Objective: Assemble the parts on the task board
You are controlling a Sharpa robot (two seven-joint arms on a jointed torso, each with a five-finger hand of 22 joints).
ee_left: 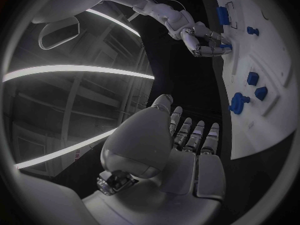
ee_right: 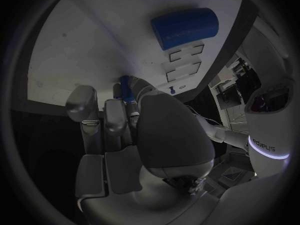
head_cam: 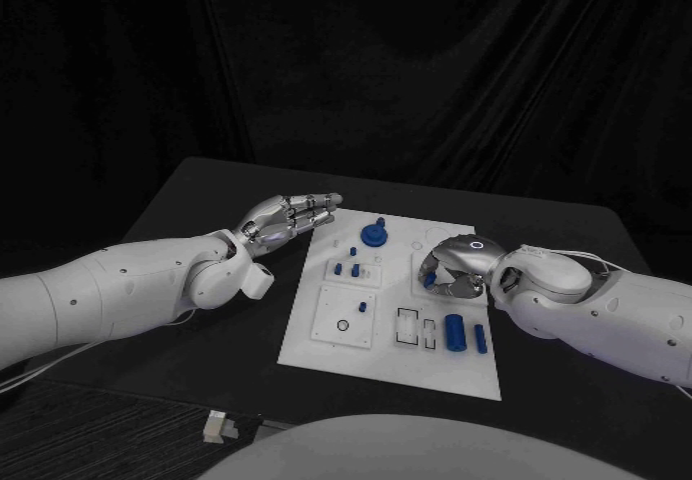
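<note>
The white task board (head_cam: 378, 352) lies in the middle of the black table. My right hand (head_cam: 454, 265) curls over its right-middle part and pinches a small blue part (ee_right: 124, 87) at its fingertips, well above the board; the same part (ee_left: 225, 46) also shows in the left wrist view. My left hand (head_cam: 289, 218) hovers beside the board's far left corner with fingers stretched out and nothing in it. A blue round knob part (head_cam: 374, 235) stands at the board's far edge. Two small blue pegs (head_cam: 346, 269) stand below it. A blue cylinder (head_cam: 454, 332) lies near the front right.
A black ring (head_cam: 342, 325) and two rectangular slots (head_cam: 418, 327) sit in the board's front half. A thin blue piece (head_cam: 479, 339) lies beside the cylinder. A small white object (head_cam: 216, 427) lies at the table's front left edge. Bare table (head_cam: 216, 330) lies left of the board.
</note>
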